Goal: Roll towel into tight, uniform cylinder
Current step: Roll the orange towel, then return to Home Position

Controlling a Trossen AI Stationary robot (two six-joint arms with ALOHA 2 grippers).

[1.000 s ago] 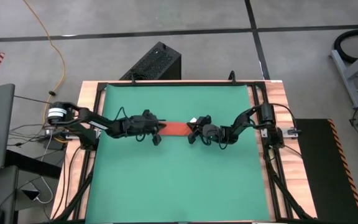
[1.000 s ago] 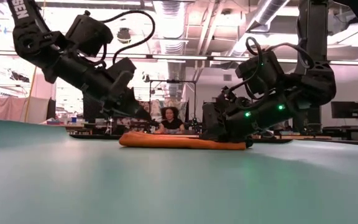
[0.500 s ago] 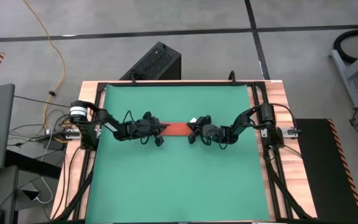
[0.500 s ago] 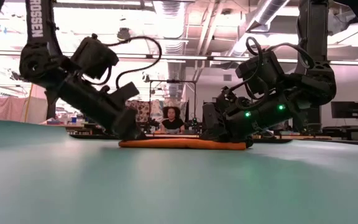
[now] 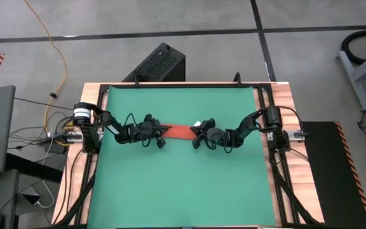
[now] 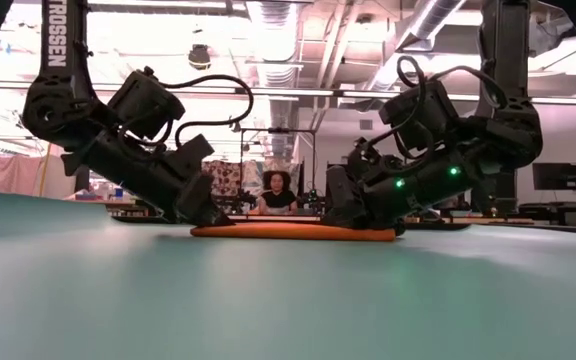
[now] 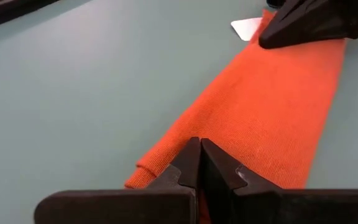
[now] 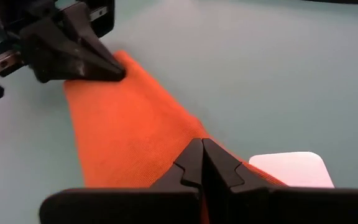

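The towel (image 5: pixel 180 131) is an orange-red cloth lying as a narrow flat strip across the middle of the green table (image 5: pixel 183 184). Its small white tag (image 8: pixel 291 167) sticks out at the right end. My left gripper (image 7: pixel 201 146) is shut, with its tips down on the strip's left end. My right gripper (image 8: pixel 202 146) is shut at the right end, beside the tag. In the low view the strip (image 6: pixel 288 231) lies flat between the two grippers. My left gripper presses its shut fingertips (image 8: pixel 118 71) down on the towel's left end (image 7: pixel 229 140). It comes slanting down from the table's left, along the strip, and the cloth lies flat on the table under it. My right gripper is shut on the towel's folded long edge (image 8: pixel 185 127) at the right end, next to the tag. It comes slanting down from the table's right, along the strip. One layer or several, I cannot tell. The cloth stays on the table.
Bare green mat (image 5: pixel 183 102) lies on the far and near sides of the strip. Black frame rails (image 5: pixel 262 127) run along the table's left and right edges. A person (image 6: pixel 276 192) sits in the room beyond the far edge.
My left gripper has come down, tipping further downward, onto the towel's left end, staying shut. That end of the cloth, which stood a little puffed, now lies flatter.
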